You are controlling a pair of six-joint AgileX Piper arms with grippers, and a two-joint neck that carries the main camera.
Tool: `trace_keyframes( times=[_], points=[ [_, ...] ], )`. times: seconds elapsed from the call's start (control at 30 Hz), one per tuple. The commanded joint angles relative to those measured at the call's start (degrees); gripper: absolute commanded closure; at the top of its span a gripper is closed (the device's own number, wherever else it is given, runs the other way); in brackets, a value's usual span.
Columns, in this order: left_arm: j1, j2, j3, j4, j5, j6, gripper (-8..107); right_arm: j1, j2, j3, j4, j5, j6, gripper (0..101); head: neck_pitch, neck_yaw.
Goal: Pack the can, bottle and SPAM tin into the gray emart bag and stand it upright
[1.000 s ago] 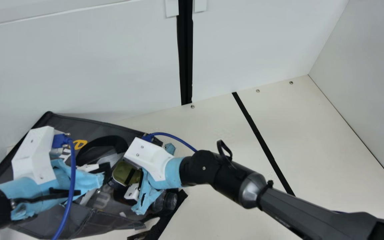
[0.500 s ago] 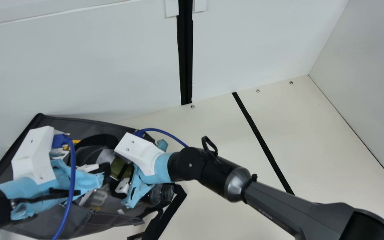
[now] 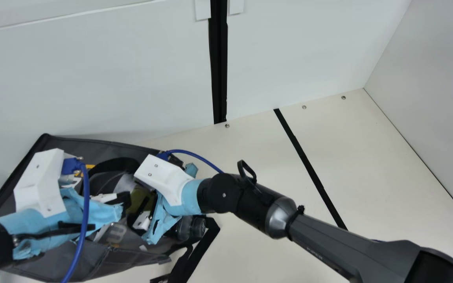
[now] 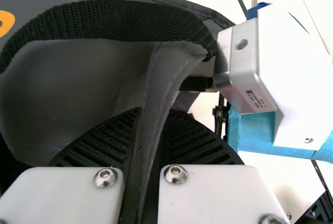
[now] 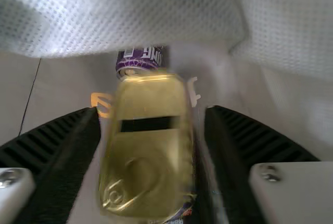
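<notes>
The gray bag (image 3: 132, 257) lies with its mouth toward the right. My left gripper (image 3: 122, 201) is at its opening; in the left wrist view the left gripper (image 4: 148, 146) is shut on a fold of the bag's rim (image 4: 164, 73). My right gripper (image 3: 148, 210) is at the bag mouth, right of the left one. In the right wrist view, the right gripper (image 5: 152, 130) stands open around the gold-topped SPAM tin (image 5: 148, 156), a gap showing on one side. The purple can (image 5: 138, 60) lies inside beyond it. A dark-capped bottle (image 3: 187, 228) lies by the bag's mouth.
A black strap (image 3: 201, 247) trails from the bag's mouth onto the cream table (image 3: 258, 177). White walls (image 3: 112, 78) stand behind the bag and at the far right. The right arm (image 3: 328, 243) stretches across the table's near side.
My right gripper has moved left, further into the bag mouth, and the tin looks deeper and darker there. The bag's far corner has shifted slightly left. My left arm has kept still.
</notes>
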Motion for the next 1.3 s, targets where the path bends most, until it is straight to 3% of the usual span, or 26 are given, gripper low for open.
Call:
trace_keyframes(
  times=[0.0,0.1,0.67,1.27],
  points=[
    [0.0,0.0,0.0,0.0,0.0,0.0,107,0.0,-0.2,0.2,-0.3,0.1,0.1,15,-1.3,-0.1],
    [0.0,0.0,0.0,0.0,0.0,0.0,107,0.0,-0.5,0.5,-0.6,0.1,0.2,6,-1.3,-0.1],
    [0.0,0.0,0.0,0.0,0.0,0.0,107,-2.3,-6.3,5.4,-1.1,1.3,-0.2,6,-1.3,-0.1],
    [0.0,0.0,0.0,0.0,0.0,0.0,107,-8.7,-15.3,11.0,1.2,6.2,-4.6,6,-1.3,-0.1]
  ],
)
